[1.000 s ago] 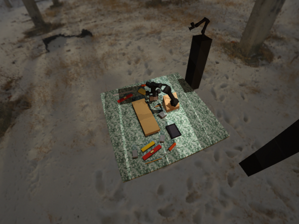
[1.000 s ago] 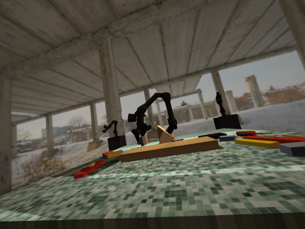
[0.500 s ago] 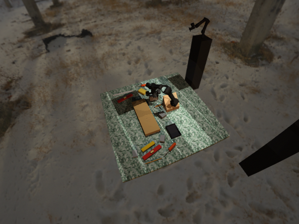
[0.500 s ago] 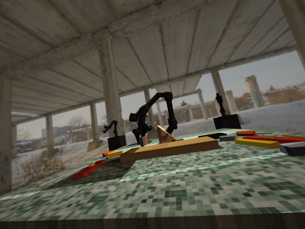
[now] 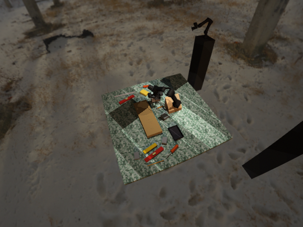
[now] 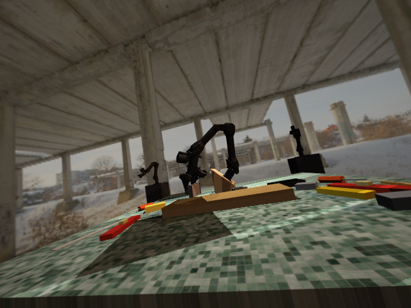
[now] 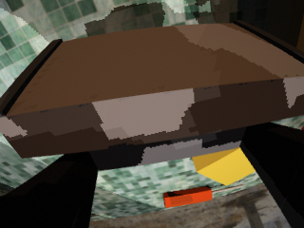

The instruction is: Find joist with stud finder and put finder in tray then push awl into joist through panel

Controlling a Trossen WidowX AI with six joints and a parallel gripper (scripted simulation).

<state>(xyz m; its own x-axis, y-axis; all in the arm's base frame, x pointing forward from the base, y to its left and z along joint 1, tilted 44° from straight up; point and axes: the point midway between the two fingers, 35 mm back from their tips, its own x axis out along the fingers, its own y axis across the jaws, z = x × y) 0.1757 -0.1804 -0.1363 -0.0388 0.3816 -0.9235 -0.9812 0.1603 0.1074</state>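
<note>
The claw (image 5: 155, 96) (image 6: 193, 185) (image 7: 166, 133) stands wide, its fingers closed against opposite sides of a brown block (image 5: 155, 100) (image 6: 194, 190) (image 7: 138, 68). The block has a broad, flat, plain brown top, straight edges and a darker layer beneath; patches of light cross its front. I cannot tell whether it is the stud finder. It is near one end of the floor panel (image 5: 149, 122) (image 6: 232, 197), on the side toward the arm.

The panel is a long tan slab lying flat, with tiny dark specks on its top, too small to read as any marking. A small dark gray box (image 5: 164, 116) lies between the panel and the wooden wedge (image 5: 170, 106) (image 6: 221, 182). The black tray (image 5: 169, 129) has a raised rim and lies beside the panel's other end. Beyond it lies a tool (image 5: 174, 148) (image 6: 331, 179) with an orange-red handle and thin shaft; whether it is the awl, I cannot tell.
</note>
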